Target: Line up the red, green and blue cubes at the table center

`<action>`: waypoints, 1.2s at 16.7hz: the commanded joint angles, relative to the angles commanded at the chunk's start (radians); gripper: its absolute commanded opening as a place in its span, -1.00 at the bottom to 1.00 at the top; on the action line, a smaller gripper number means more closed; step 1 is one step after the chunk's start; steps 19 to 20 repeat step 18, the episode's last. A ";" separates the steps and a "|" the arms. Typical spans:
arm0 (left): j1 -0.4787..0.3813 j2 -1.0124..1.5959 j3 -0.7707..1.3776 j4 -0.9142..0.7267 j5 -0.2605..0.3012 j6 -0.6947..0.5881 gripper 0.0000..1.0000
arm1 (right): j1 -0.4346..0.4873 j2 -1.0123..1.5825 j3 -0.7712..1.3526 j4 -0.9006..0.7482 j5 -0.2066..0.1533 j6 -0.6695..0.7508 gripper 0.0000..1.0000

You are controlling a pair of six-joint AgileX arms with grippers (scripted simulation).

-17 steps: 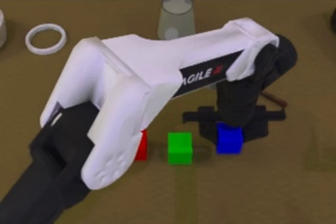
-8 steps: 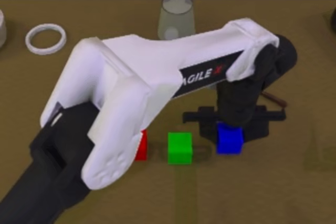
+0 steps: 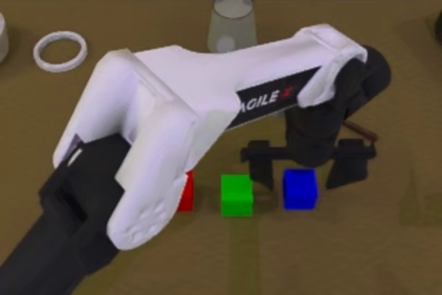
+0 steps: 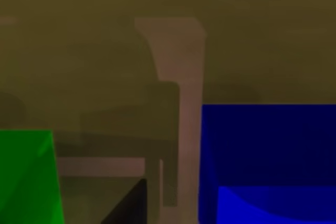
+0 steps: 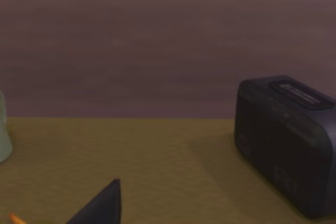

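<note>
With its fingers spread apart, the left gripper (image 3: 302, 164) straddles the blue cube (image 3: 300, 188) lower right of centre, resting on the table (image 3: 387, 240) beside green cube (image 3: 237, 195) and half-hidden red cube (image 3: 186, 193), forming a row.

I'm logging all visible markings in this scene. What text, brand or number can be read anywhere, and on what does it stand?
"AGILE" followed by a small red mark: on the black strip along the left arm in the top view.
Dark box in the right wrist view: faint marks on its front, too blurred to read.
Nothing on the cubes, jar or ring.
</note>
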State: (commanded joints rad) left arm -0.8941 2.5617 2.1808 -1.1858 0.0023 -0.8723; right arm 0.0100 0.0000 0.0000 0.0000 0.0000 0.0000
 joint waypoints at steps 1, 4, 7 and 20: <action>0.000 0.000 0.000 0.000 0.000 0.000 1.00 | 0.000 0.000 0.000 0.000 0.000 0.000 1.00; 0.000 0.000 0.000 0.000 0.000 0.000 1.00 | 0.000 0.000 0.000 0.000 0.000 0.000 1.00; 0.001 0.000 0.000 0.000 0.000 0.000 1.00 | 0.000 0.000 0.000 0.000 0.000 0.000 1.00; 0.019 -0.004 0.270 -0.274 0.000 -0.002 1.00 | 0.000 0.000 0.000 0.000 0.000 0.000 1.00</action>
